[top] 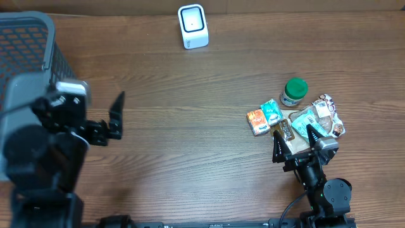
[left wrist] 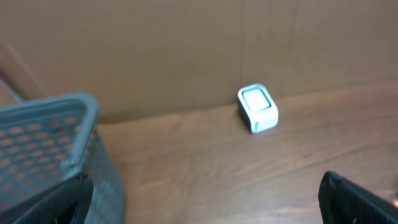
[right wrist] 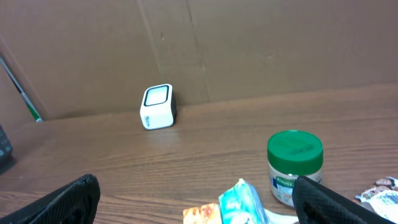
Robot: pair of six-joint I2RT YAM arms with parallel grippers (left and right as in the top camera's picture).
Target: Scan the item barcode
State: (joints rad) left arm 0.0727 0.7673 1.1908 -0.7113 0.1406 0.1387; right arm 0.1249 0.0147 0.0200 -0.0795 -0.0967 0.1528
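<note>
The white barcode scanner stands at the table's far edge, its window facing up; it also shows as the scanner and the scanner. The items lie in a pile at the right: a green-lidded jar, a teal packet, an orange packet, a dark snack bar and a crinkled bag. My right gripper hovers open over the pile's near side, holding nothing. My left gripper is open and empty at the far left, beside the basket.
A grey mesh basket fills the back left corner, seen close as the basket. A cardboard wall runs behind the scanner. Bare wooden tabletop lies between the two arms.
</note>
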